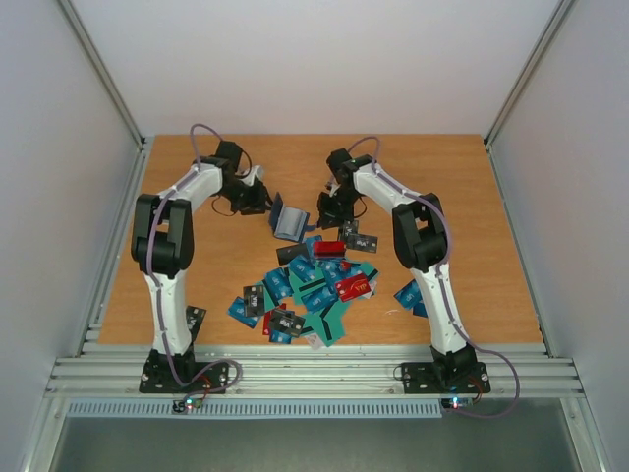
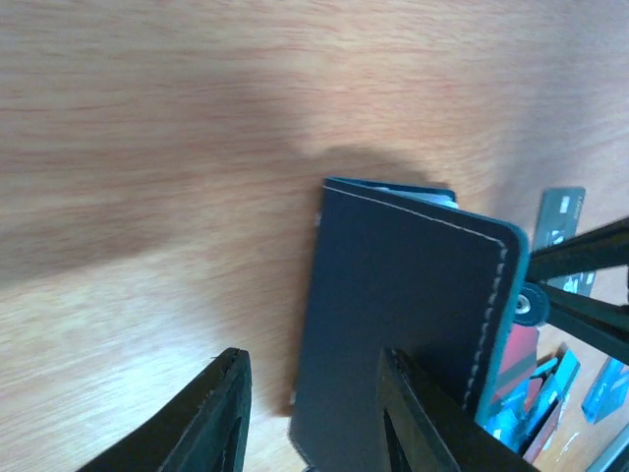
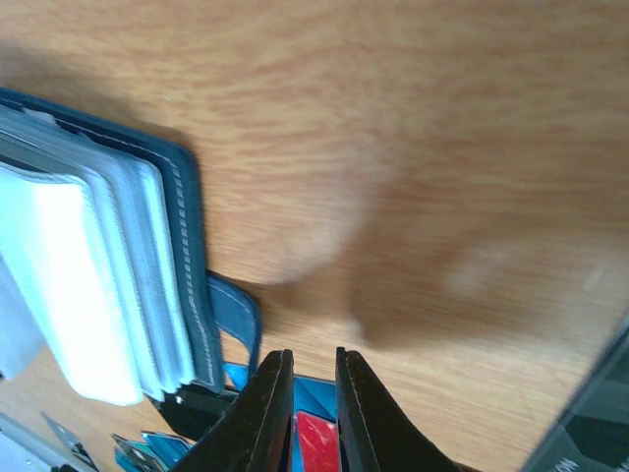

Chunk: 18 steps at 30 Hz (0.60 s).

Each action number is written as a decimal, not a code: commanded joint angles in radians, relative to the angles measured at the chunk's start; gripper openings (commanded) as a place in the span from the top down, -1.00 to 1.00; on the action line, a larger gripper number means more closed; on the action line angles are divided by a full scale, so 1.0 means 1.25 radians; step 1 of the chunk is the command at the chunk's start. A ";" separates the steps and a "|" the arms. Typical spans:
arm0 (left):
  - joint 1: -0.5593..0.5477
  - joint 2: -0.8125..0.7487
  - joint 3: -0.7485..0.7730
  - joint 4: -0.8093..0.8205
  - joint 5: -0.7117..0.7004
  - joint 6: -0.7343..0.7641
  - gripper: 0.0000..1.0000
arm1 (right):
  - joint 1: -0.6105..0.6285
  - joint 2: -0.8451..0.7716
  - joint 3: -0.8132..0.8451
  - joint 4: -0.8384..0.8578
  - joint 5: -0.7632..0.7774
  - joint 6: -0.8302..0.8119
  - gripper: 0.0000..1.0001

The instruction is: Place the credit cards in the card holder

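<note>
Wide wooden table [image 1: 197,167] and both arms are bent in toward the upper centre of the overhead view, the left arm [image 1: 162,236] and the right arm [image 1: 423,241] nearly meeting. Below them, mid-frame, lies the heap of credit cards [image 1: 310,285], blue, teal, black and red, overlapping every which way, with a few strays off to either side.

The card holder [image 1: 288,218] sits just above that heap, between the two claws, propped open with its pale sleeves [image 3: 98,285] fanned out at the left of the right wrist view. The left gripper [image 2: 313,356] has its jaws spread across the holder's navy cover. One finger overlaps the cover and bare wood shows beside the other, so I can't say it is pinching. The right gripper [image 3: 312,356] is drawn almost together with only a slit left. I see no card in it, just blue and red cards beyond.

What worries me is that the propped holder looks easy to tip or skid if that left finger nudges it. The two claws are also close enough to clash. And if the right one has closed on nothing, those floppy sleeves get no card.
</note>
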<state>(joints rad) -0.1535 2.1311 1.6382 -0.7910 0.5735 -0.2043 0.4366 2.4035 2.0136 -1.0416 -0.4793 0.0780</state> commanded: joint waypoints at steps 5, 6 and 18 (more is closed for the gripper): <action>-0.043 0.012 0.053 -0.023 0.018 -0.008 0.25 | -0.003 0.046 0.069 0.004 -0.057 0.011 0.71; -0.046 0.021 0.061 -0.027 0.023 -0.008 0.25 | -0.003 0.048 0.072 0.005 -0.060 0.013 0.71; -0.088 0.088 0.101 -0.035 0.116 -0.020 0.32 | -0.002 0.057 0.064 0.029 -0.080 0.032 0.71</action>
<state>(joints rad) -0.2356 2.2002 1.7279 -0.8146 0.6720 -0.2314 0.4366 2.4550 2.0750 -1.0237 -0.5556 0.0975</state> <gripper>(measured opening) 0.346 0.145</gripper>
